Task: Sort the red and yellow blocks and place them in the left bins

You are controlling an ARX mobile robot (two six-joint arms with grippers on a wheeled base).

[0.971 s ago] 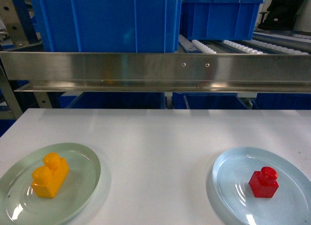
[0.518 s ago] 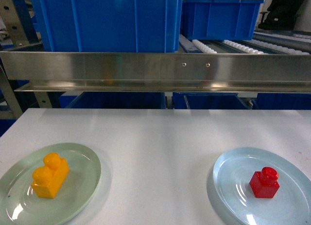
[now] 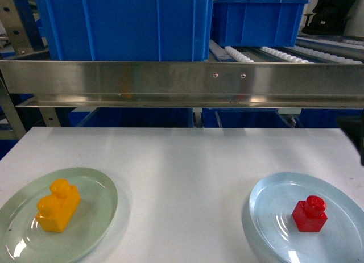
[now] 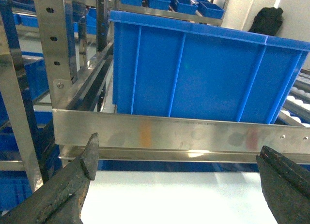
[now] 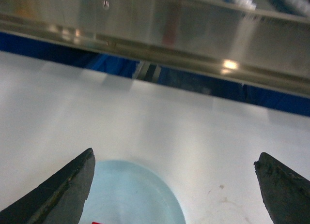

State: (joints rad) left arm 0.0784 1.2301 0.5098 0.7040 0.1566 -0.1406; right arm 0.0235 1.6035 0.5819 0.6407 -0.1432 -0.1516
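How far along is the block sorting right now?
Nothing is binned yet. The orange-yellow two-stud plastic brick sits on the pale green round plate, the small red one-stud brick on the pale blue plate. Both hands are open and empty; the right hand hovers above the blue plate. Both picks and drops into the blue crates remain.

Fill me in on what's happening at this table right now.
Nothing is being held yet. The yellow block sits on the pale green plate and the red block on the pale blue plate, both on the white table. The left gripper is open facing a blue bin; the right gripper hangs open above the blue plate.
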